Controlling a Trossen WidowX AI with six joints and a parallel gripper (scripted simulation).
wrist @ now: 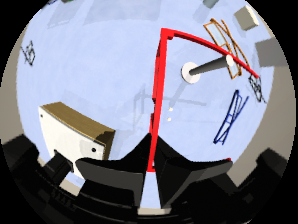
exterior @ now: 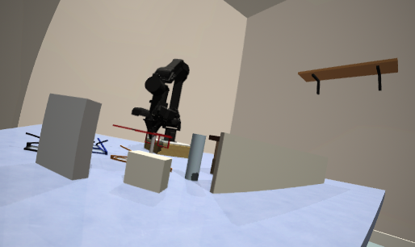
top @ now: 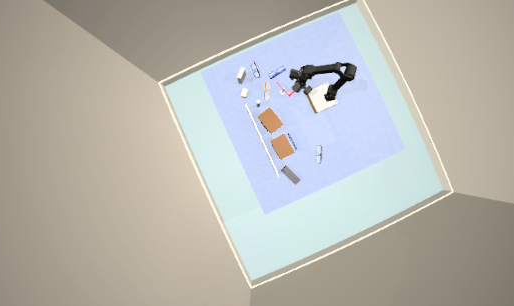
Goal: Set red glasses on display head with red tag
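Observation:
My gripper point(top: 296, 90) point(exterior: 151, 131) point(wrist: 150, 135) is shut on the red glasses point(top: 289, 95) point(exterior: 132, 130) point(wrist: 159, 90), at one end of their front in the wrist view. The glasses are held above the table, with one temple reaching out over a thin post point(exterior: 152, 144) point(wrist: 212, 65) on a round white base. The rims hang below the temple in the exterior view. The other temple is mostly hidden by the fingers. Two brown blocky shapes point(top: 270, 120) point(top: 283, 146) stand side by side, away from the gripper; I cannot tell whether they are the display heads. No red tag can be made out.
Orange glasses point(top: 267, 91) and blue glasses point(top: 277, 72) lie near the post. A long pale panel point(top: 262, 140) point(exterior: 266, 165) stands beside the brown shapes. A grey box point(exterior: 60, 137), a cream box point(exterior: 145, 169) and a cylinder point(exterior: 195, 155) also stand there. A white-topped block point(top: 322, 100) is by the arm.

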